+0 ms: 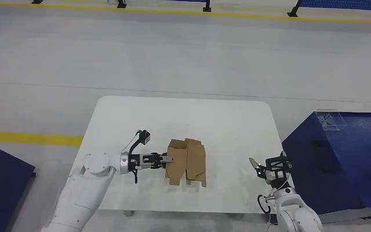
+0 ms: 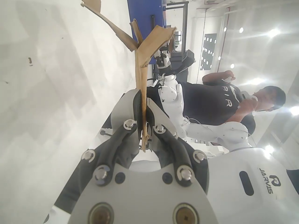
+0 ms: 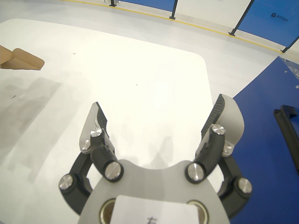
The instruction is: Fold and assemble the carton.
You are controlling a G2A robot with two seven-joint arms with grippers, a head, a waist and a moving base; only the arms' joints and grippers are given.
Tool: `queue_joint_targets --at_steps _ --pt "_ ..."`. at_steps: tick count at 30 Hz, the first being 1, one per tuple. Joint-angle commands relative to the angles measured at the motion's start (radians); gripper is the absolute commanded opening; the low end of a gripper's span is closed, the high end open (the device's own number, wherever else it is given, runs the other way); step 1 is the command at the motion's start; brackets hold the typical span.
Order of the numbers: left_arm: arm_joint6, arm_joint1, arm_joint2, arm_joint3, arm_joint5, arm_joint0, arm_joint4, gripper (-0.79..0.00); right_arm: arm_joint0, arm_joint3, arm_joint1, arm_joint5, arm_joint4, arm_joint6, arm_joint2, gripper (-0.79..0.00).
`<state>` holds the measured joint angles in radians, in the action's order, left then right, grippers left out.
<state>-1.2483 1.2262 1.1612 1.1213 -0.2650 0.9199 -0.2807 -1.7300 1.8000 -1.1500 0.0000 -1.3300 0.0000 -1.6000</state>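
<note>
Your left gripper [image 1: 164, 158] [image 2: 141, 103] is clamped down on the carton [image 1: 188, 161] [image 2: 142, 59] [image 3: 21, 59]. Both fingers are pressed together, with only the thickness of a cardboard panel between the dark pads. The pinched panel runs edge-on straight out from the fingertips, and a short ragged end of it sticks back past the pads towards the wrist.

Just beyond your fingertips the carton is plain brown corrugated board, not yet a box. In the left wrist view it splits into a Y, with one panel bending one way and another leaning the other. A short tab stands between them at the fork. Farther out, a flap with a rounded end and a small notch reaches away over the white table [image 1: 232, 116] [image 3: 140, 71].

From above, the carton sits directly ahead of the left gripper. It shows as two tan panels side by side with a crease between them and small tabs along the near and far edges. I cannot tell whether the far panels rest on the table or hang just above it.

Your right gripper [image 1: 268, 163] [image 3: 160, 101] is well apart from the carton, near the table's edge. Its fingers are spread wide and hold nothing. A blue cabinet [image 1: 330, 162] [image 3: 264, 117] stands just beside it, off the table.
</note>
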Motion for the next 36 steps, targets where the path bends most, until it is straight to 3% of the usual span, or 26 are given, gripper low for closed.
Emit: queue_joint_targets --at_steps 1,3,8,11,14,18,21,22,23,24,25,26,34,35,36 --pt "0.0 0.0 0.0 0.0 0.0 0.0 0.0 -0.785 0.002 0.013 -0.001 -0.013 0.028 -0.004 0.004 0.0" --pt "0.0 0.0 0.0 0.0 0.0 0.0 0.0 -0.785 0.002 0.056 -0.007 -0.086 0.237 0.054 0.003 0.0" --pt "0.057 -0.002 0.01 0.043 -0.039 0.046 -0.026 -0.785 0.042 0.12 -0.005 -0.245 0.841 0.381 -0.065 0.0" --pt "0.051 -0.007 0.029 0.068 -0.066 0.072 -0.073 -0.785 0.122 0.06 0.002 -0.21 1.237 0.691 -0.077 0.0" --pt "0.051 -0.011 0.035 0.092 -0.074 0.093 -0.088 -0.785 0.235 -0.062 0.01 -0.132 1.534 0.988 -0.055 0.0" --pt "0.038 -0.011 0.026 0.11 -0.043 0.107 -0.128 -0.785 0.328 -0.191 0.01 -0.086 1.667 1.154 0.016 0.0" --pt "0.023 -0.009 0.011 0.114 -0.019 0.106 -0.156 -0.785 0.386 -0.275 0.003 -0.06 1.715 1.201 0.097 0.0" --pt "0.022 -0.009 0.006 0.114 -0.019 0.105 -0.157 -0.785 0.404 -0.299 0.0 -0.053 1.731 1.205 0.121 -0.249" --pt "0.025 -0.008 0.002 0.115 -0.021 0.106 -0.158 -0.785 0.42 -0.317 -0.003 -0.057 1.733 1.198 0.144 -0.443" --pt "0.024 -0.008 -0.004 0.118 -0.018 0.106 -0.16 -0.785 0.431 -0.33 -0.006 -0.068 1.733 1.186 0.165 -0.474" --pt "0.022 -0.007 -0.009 0.12 -0.015 0.107 -0.163 -0.785 0.438 -0.34 -0.009 -0.078 1.739 1.181 0.182 -0.56" --pt "0.022 -0.007 -0.013 0.121 -0.011 0.106 -0.16 -0.785 0.444 -0.348 -0.011 -0.085 1.75 1.181 0.196 -0.785" --pt "0.029 -0.007 -0.027 0.109 0.012 0.099 -0.175 -0.785 0.431 -0.349 -0.015 -0.187 1.775 1.114 0.22 -0.785" --pt "0.031 -0.007 -0.028 0.104 0.015 0.099 -0.179 -0.739 0.425 -0.344 -0.015 -0.198 1.774 1.106 0.218 -0.785" --pt "0.027 -0.008 -0.031 0.098 0.026 0.098 -0.178 -0.496 0.418 -0.34 -0.014 -0.201 1.776 1.106 0.217 -0.785"
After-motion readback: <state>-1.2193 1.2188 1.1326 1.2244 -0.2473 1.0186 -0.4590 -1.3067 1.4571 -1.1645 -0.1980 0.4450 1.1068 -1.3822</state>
